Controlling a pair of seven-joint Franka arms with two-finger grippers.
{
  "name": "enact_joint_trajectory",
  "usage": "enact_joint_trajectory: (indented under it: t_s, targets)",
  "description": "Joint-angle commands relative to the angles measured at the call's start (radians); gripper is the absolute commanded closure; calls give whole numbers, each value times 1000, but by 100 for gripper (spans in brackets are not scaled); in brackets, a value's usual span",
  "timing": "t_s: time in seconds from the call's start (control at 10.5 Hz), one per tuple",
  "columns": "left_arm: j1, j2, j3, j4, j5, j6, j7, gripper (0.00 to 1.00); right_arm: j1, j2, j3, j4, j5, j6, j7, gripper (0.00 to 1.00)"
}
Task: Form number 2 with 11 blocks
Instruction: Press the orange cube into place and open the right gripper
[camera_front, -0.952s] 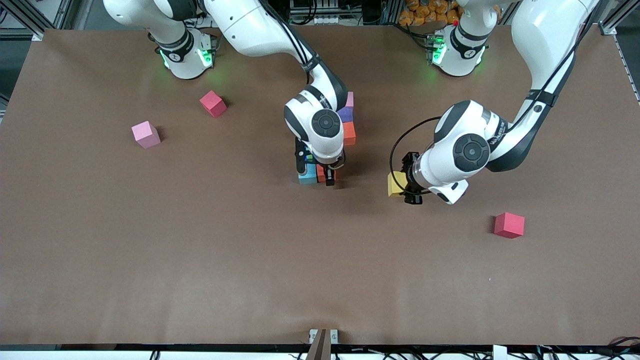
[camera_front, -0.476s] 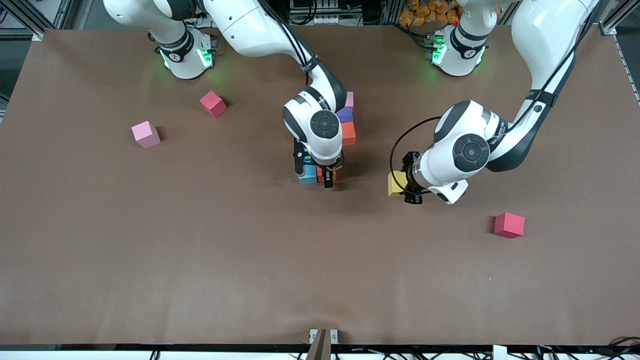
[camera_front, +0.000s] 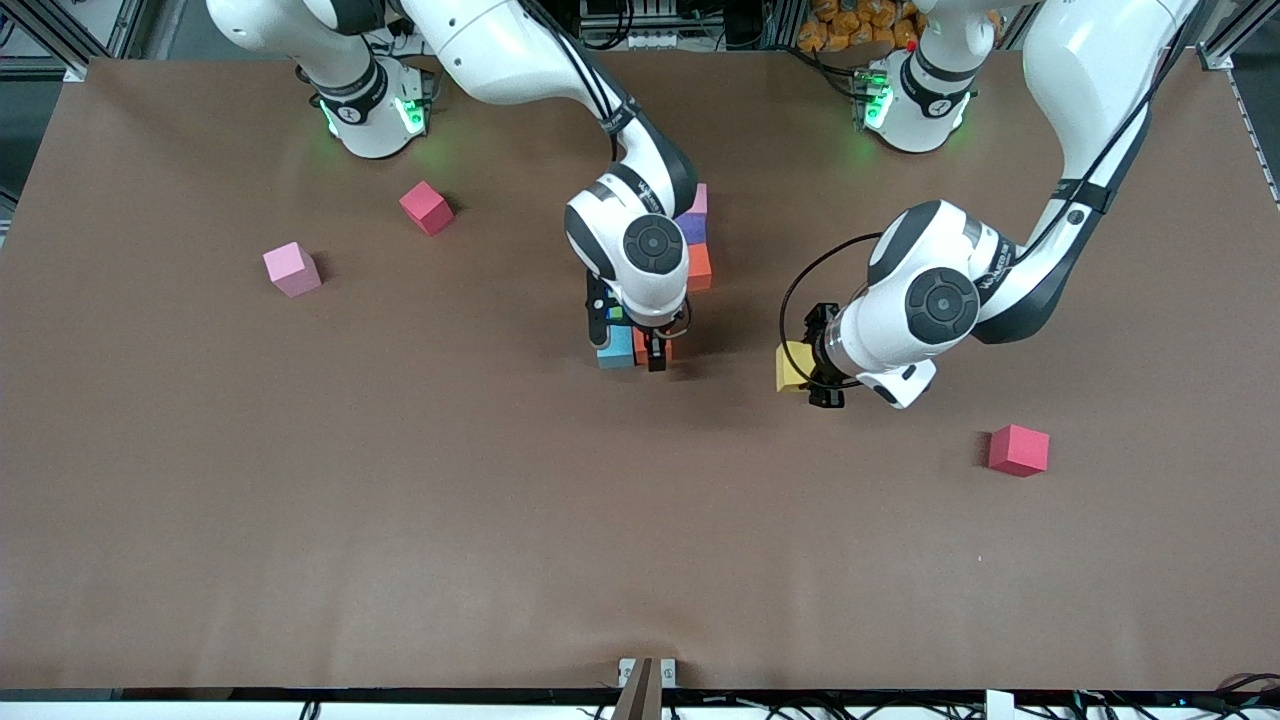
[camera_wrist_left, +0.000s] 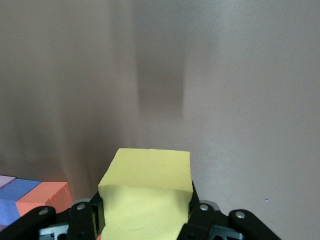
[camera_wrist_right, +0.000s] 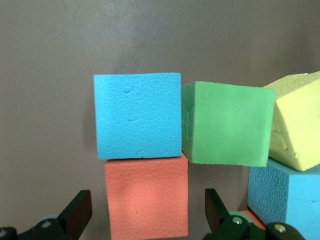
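The right end effector (camera_front: 634, 340) hangs released over the half-built number 2 (camera_front: 660, 290) mid-worktop (camera_front: 400, 520) — astride its orange block (camera_wrist_right: 146, 197) — while the left end effector (camera_front: 808, 375) beside it grasps a yellow block (camera_wrist_left: 146, 195).

Blocks (camera_front: 690, 262) clustered mid-table; 3 cubes (camera_front: 426, 207) scattered apart.

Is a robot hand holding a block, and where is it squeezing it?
The left gripper pinches the yellow block by two facing sides. The right gripper is open, holding nothing.
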Motion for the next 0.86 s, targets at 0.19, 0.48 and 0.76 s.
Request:
enact_joint_trajectory:
  t_s: [0.19,0.48,0.76]
  targets:
    - [13,-25,-8,-18,-23,-11,25,62,3,-64,-13,-6,-10,-43,-3,0]
    - [11,-20,-8,-19,-23,-11,49,62,-52,-99,-13,-6,-7,-116,-153,0]
    - [10,-14,-8,-16,-21,-2,51,62,-184,-156,-11,-14,-5,-247,-490,0]
